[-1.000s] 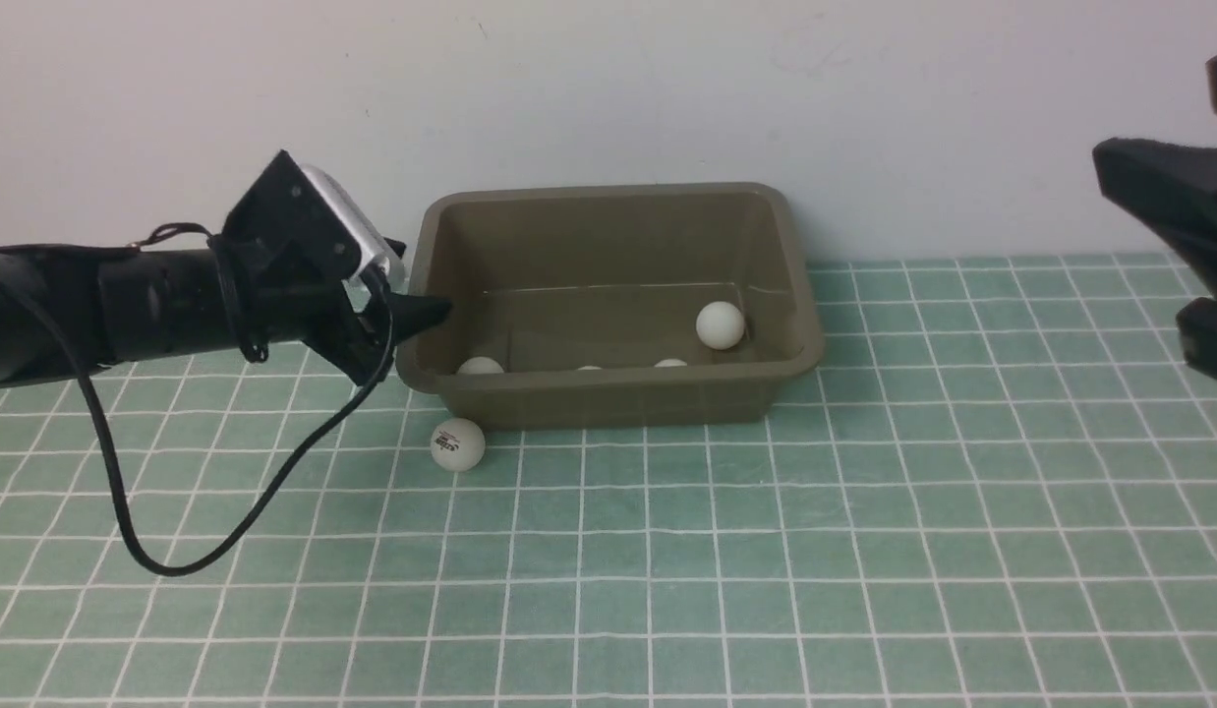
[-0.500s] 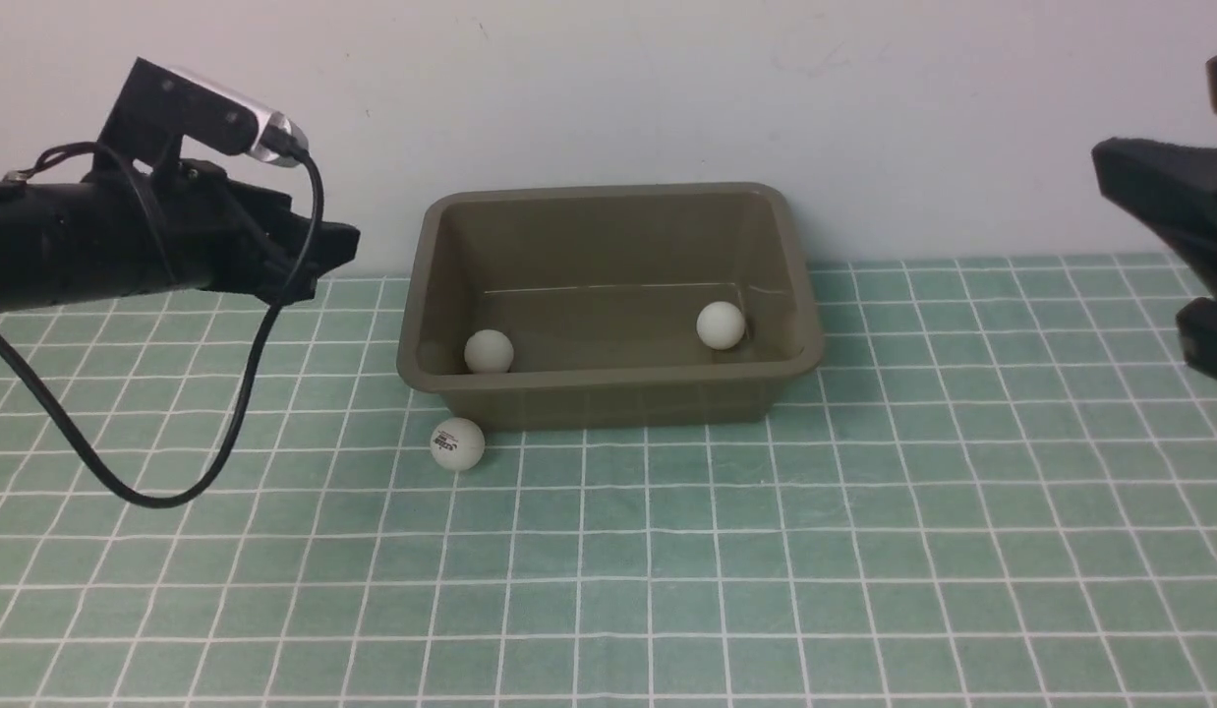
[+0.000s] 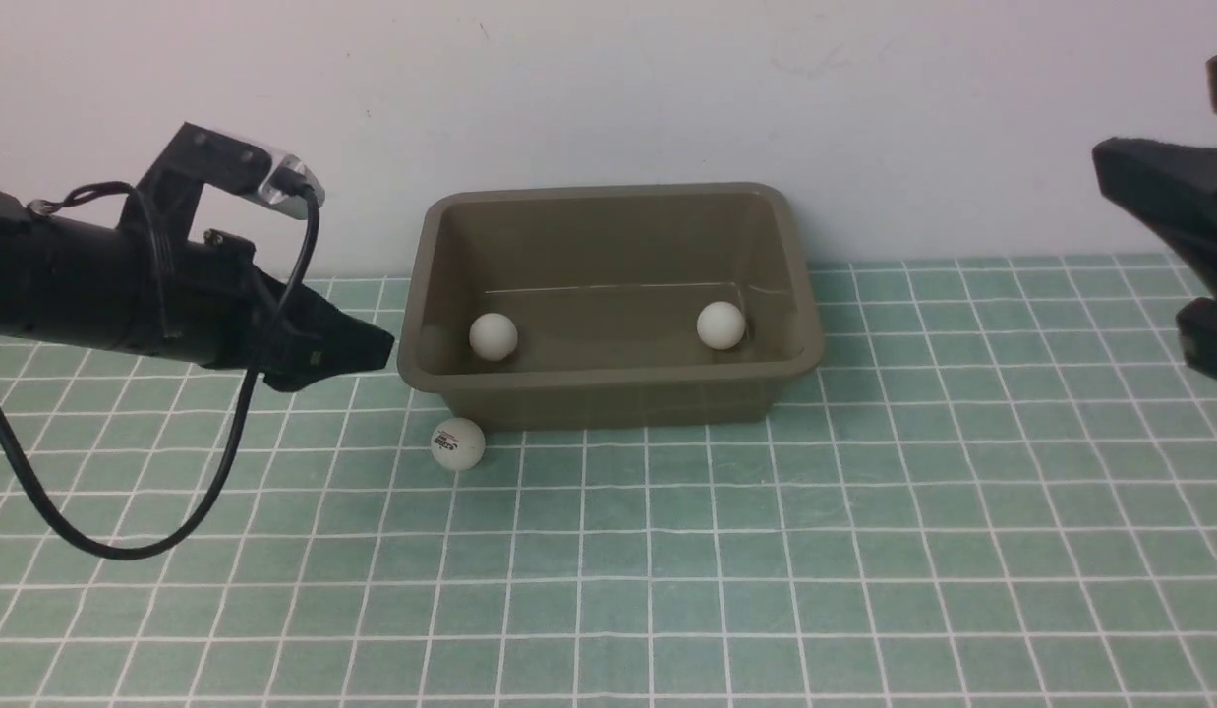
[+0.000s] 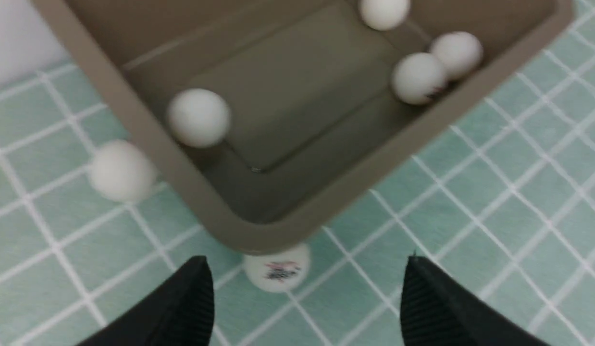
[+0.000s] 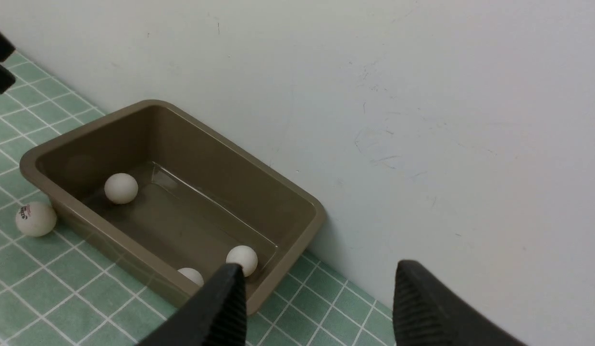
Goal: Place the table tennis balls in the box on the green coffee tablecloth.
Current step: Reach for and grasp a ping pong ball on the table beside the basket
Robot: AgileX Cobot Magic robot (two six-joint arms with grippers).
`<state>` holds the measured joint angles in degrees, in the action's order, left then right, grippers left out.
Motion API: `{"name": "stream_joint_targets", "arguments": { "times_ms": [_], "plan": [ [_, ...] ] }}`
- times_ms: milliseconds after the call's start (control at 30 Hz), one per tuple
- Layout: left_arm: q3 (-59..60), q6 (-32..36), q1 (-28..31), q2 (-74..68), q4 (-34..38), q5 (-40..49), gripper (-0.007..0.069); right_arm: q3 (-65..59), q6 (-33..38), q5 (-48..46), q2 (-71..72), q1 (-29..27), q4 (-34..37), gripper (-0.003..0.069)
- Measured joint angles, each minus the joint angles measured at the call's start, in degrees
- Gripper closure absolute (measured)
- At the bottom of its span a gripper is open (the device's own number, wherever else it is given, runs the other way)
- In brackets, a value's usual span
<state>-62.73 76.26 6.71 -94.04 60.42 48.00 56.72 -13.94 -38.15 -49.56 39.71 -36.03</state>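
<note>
The olive-brown box (image 3: 608, 393) stands on the green coffee tablecloth (image 3: 864, 541) against the wall. Two table tennis balls (image 3: 492, 335) (image 3: 720, 324) show inside it in the front view. The left wrist view shows several balls in it, one (image 4: 198, 117) by the left wall and others (image 4: 417, 78) at the far end. One ball with a logo (image 3: 457, 443) (image 4: 277, 269) lies on the cloth at the box's near left corner. My left gripper (image 3: 373, 346) (image 4: 307, 266) hovers open and empty left of the box, above that ball. My right gripper (image 5: 319, 266) is open and empty, far right.
A white wall rises right behind the box. The left arm's black cable (image 3: 127, 546) hangs in a loop down to the cloth at the left. The right gripper's dark fingers (image 3: 1169, 197) show at the front view's right edge. A blurred white round shape (image 4: 120, 169) shows beside the box's outer wall.
My left gripper drew back from the box's left rim, rose, then came down left of the box. The ball at the box's left end shifted. The right arm stayed still.
</note>
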Motion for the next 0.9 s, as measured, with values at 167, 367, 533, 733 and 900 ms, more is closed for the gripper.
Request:
{"name": "stream_joint_targets", "arguments": {
  "times_ms": [167, 367, 533, 733, 900],
  "plan": [
    [5.2, -3.7, 0.0, 0.2, -0.7, 3.5, 0.0155, 0.0, 0.1, 0.0, 0.0, 0.0, -0.1, 0.0274],
    [12.4, -3.4, 0.0, 0.2, 1.2, 2.2, 0.0155, 0.0, 0.1, 0.0, 0.0, 0.0, -1.2, 0.0274],
    [16.1, 4.1, -0.8, 0.3, 8.2, -4.1, 0.0155, 0.0, 0.1, 0.0, 0.0, 0.0, -1.3, 0.0274],
    [17.5, 16.9, -5.4, -1.2, 20.5, -15.0, 0.0155, 0.0, 0.1, 0.0, 0.0, 0.0, -1.3, 0.0274],
    [17.5, 26.4, -8.5, -3.9, 31.0, -19.0, 0.0153, 0.0, 0.1, 0.0, 0.0, 0.0, -1.3, 0.0274]
  ]
}}
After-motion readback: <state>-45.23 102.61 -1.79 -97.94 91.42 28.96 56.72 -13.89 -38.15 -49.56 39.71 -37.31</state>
